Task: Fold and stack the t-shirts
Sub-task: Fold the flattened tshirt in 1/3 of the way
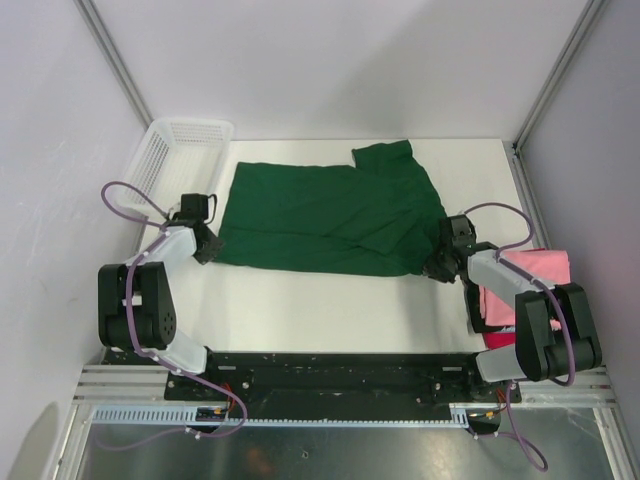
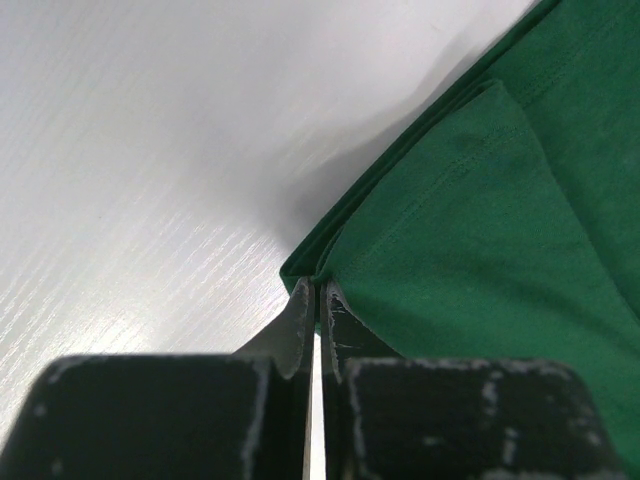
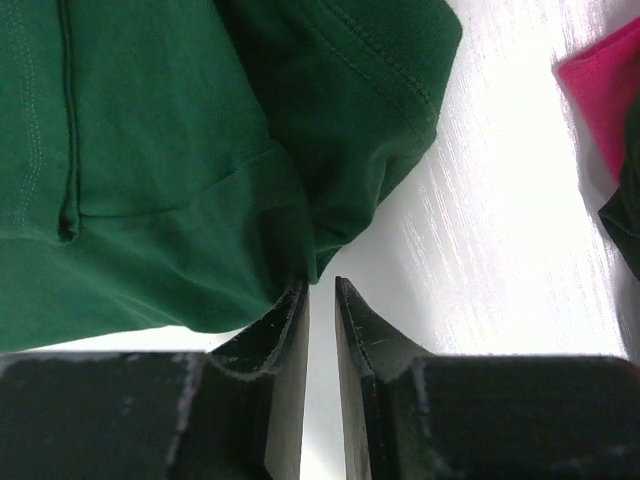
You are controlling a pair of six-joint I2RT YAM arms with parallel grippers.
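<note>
Closely, my left gripper (image 2: 315,297) has its jaws pressed together at a corner of the dark green t-shirt (image 2: 480,220); whether cloth is caught I cannot tell. My right gripper (image 3: 320,287) stands slightly apart at the shirt's edge, with the white table (image 3: 500,200) showing through the gap and a magenta t-shirt (image 3: 605,90) at upper right. Only the overhead view shows the green shirt spread mid-frame, a white mesh basket (image 1: 178,150) upper left, a folded pink t-shirt (image 1: 540,268) at right, and pale walls (image 1: 330,60) around.
</note>
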